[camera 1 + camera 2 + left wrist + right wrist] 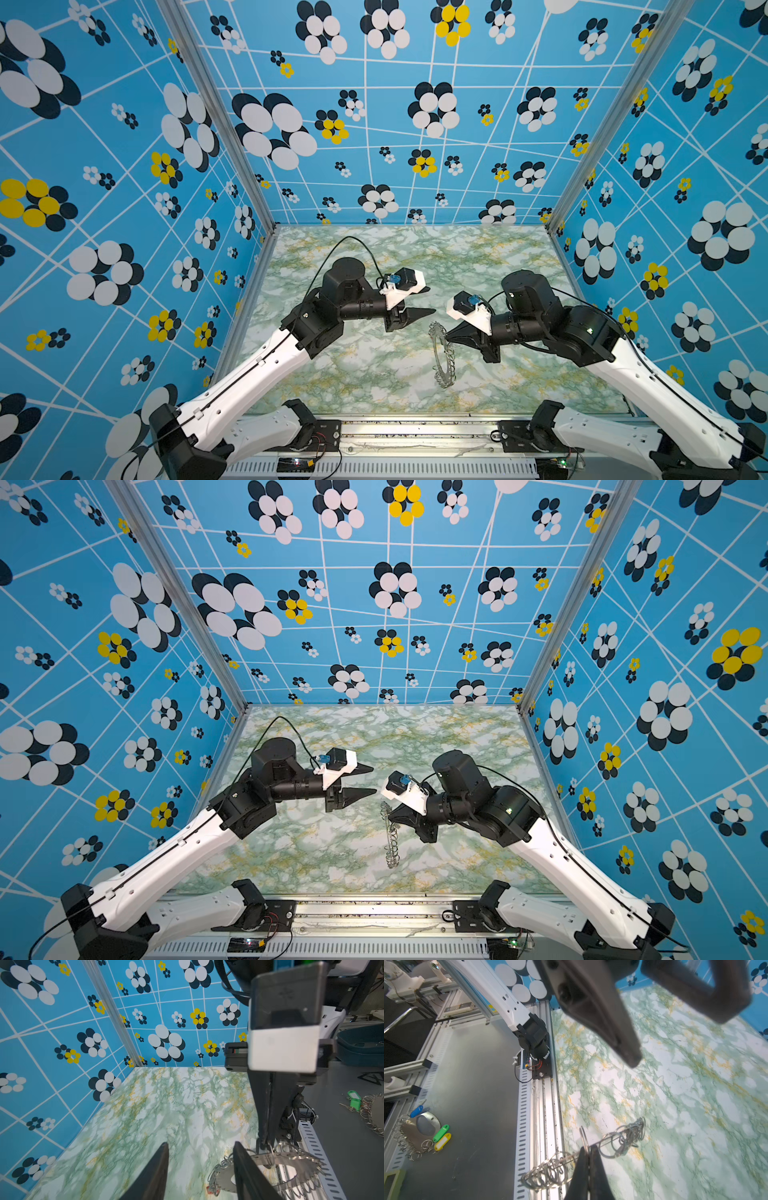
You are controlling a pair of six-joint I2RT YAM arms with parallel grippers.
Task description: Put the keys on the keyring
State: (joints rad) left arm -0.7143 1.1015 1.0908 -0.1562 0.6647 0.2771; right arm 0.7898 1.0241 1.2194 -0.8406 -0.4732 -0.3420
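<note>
While the right tool [394,815] is clenched on the keyring [391,838], pinching its flat grey rim between two black fingers [581,1167], the left tool [374,779] stands released, its pointed fingers spread with bare space between them. Both tools point toward each other over the middle of the green-veined marble counter [457,737]. The left one sits near the gripped end of the keyring, and neither top view shows it touching.

Gripped at its far rim, the keyring stands on edge and appears almost edge-on in a top view, its wire loops bristling along the outside. From the gripped rim it runs toward the near side of the counter. Whether its lower rim meets the counter cannot be told.

In the left wrist view a small red piece [210,1190] shows among the loops, too little of it to identify.

Blue flower-patterned walls [374,604] close in three sides. Past the slotted rail [523,1126], on a grey surface [477,1095] outside, a second ring [413,1136] lies flat with a green tag [441,1132], a yellow tag [443,1142] and a blue tag [416,1111] beside it.
</note>
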